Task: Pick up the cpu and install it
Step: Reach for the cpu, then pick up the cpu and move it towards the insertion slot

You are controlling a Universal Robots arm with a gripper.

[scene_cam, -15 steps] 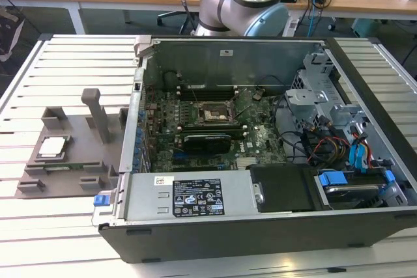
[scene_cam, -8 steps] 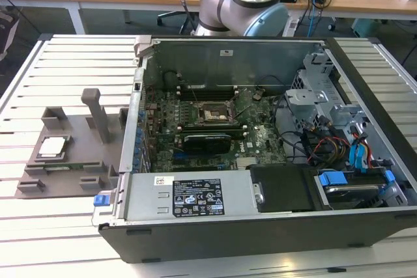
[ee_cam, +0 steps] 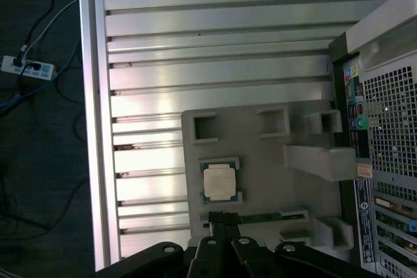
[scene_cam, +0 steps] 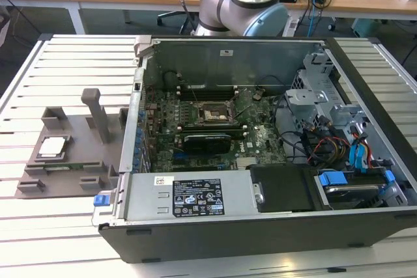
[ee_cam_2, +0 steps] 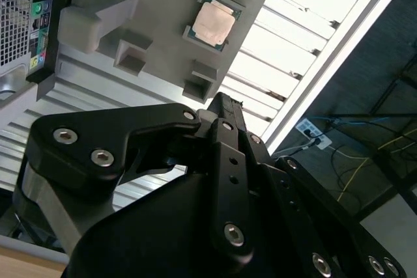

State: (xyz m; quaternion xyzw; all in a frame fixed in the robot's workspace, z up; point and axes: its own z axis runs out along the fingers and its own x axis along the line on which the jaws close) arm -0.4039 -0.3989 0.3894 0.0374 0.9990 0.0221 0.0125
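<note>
One cpu [scene_cam: 52,147] lies flat, lid up, in a shallow pocket of the grey fixture [scene_cam: 78,138]. The fixture sits on the slatted surface [scene_cam: 71,56] just beside the open case [scene_cam: 228,56], on the exterior view's left. The socket [scene_cam: 212,114] is inside the case on the board, well apart from the cpu. The pincer [ee_cam: 223,218] hangs above the fixture's edge, near the cpu but not touching it. Both wrist views show its tips together with nothing between them, so the cpu is not yet picked. Handling, as a judgement: the part is light, thin and stiff. The smooth metal lid is likely slippery, and the underside contacts are fragile. Best hold is across two opposite edges of the darker rim, squarely and with low force, not on the lid face. The pocket walls sit close to the rim, leaving little room for the tips. A tilted grip risks the cpu slipping or twisting.
</note>
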